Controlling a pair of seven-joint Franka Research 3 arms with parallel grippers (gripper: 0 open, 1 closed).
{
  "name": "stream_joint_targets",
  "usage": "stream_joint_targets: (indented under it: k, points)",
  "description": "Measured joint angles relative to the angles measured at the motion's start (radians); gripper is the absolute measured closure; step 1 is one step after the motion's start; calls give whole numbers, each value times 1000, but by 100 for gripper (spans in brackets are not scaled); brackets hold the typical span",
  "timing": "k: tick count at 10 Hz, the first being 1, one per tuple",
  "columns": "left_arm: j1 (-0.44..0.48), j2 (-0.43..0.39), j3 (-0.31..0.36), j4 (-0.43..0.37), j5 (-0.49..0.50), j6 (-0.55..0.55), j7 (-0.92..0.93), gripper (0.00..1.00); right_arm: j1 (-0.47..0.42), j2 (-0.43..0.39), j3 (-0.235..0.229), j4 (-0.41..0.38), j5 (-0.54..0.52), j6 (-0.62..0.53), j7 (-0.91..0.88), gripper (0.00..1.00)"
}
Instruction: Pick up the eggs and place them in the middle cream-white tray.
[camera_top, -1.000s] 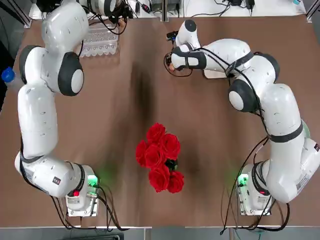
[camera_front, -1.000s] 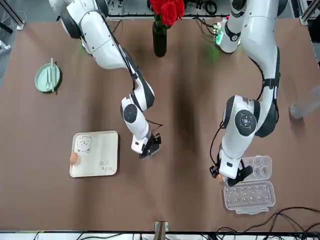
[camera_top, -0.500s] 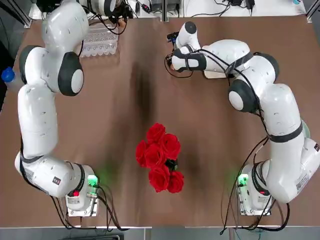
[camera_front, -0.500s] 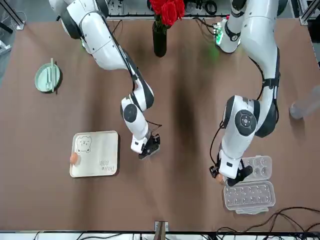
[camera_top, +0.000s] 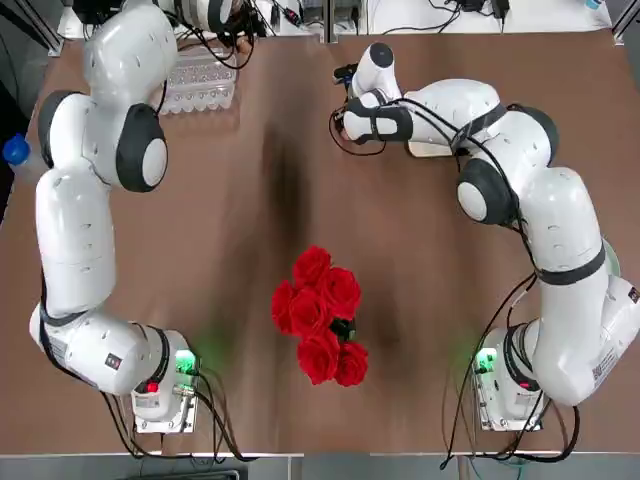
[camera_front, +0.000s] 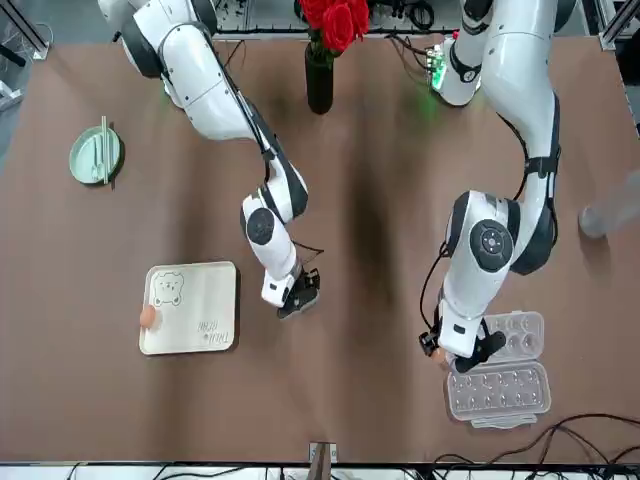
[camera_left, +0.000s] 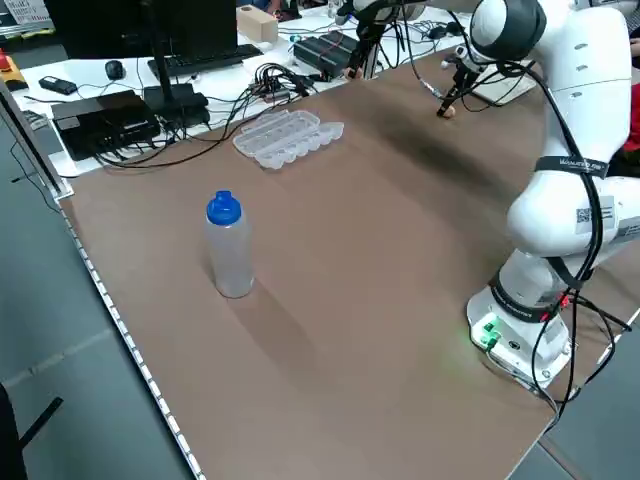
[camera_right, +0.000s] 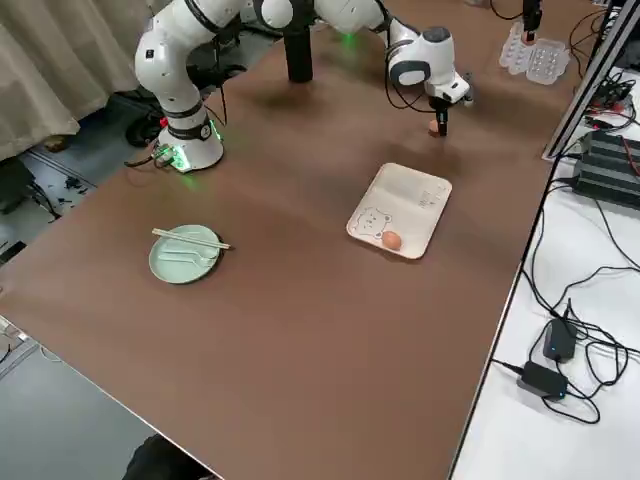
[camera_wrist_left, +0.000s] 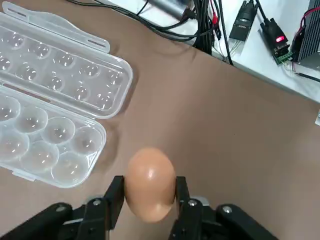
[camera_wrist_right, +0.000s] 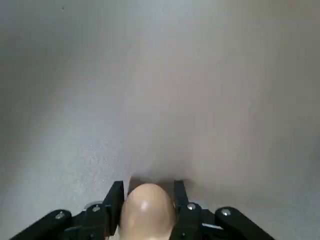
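Observation:
My left gripper (camera_wrist_left: 150, 186) is shut on an orange-brown egg (camera_wrist_left: 150, 177), held just beside the clear egg carton (camera_wrist_left: 55, 125); the front view shows this gripper (camera_front: 437, 351) at the carton's corner. At the tabletop, my right gripper (camera_wrist_right: 148, 194) is shut on a second egg (camera_wrist_right: 147, 210), a short way to the side of the cream-white tray (camera_front: 200, 300). Whether that egg rests on the table I cannot tell. A third egg (camera_front: 148, 316) lies in the tray near its edge, also seen as the egg (camera_right: 391, 240) in the tray (camera_right: 410, 200).
A black vase of red roses (camera_top: 320, 310) stands near the robot's side of the table. A pale green plate (camera_front: 95, 155) with utensils sits out beyond the right arm. A blue-capped bottle (camera_left: 228, 245) stands at the left edge. Cables run along the far edge.
The right gripper's fingers have closed onto the egg at the table. The left gripper has stayed put with its egg.

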Motion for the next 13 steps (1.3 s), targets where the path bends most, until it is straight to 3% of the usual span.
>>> stream_joint_targets:
  k: [3,5,9,13]
  points:
    - [0,0,0,0,0,0,0,54,0,0,-4,9,0,-32,0,54]
    - [0,0,0,0,0,0,0,54,-1,-8,-28,23,0,-120,0,54]
    - [0,0,0,0,0,0,0,54,-4,-70,-109,78,0,-376,0,54]
    - [-6,1,-3,-1,-13,0,-34,54,-42,-128,-206,95,-1,-560,-63,54]
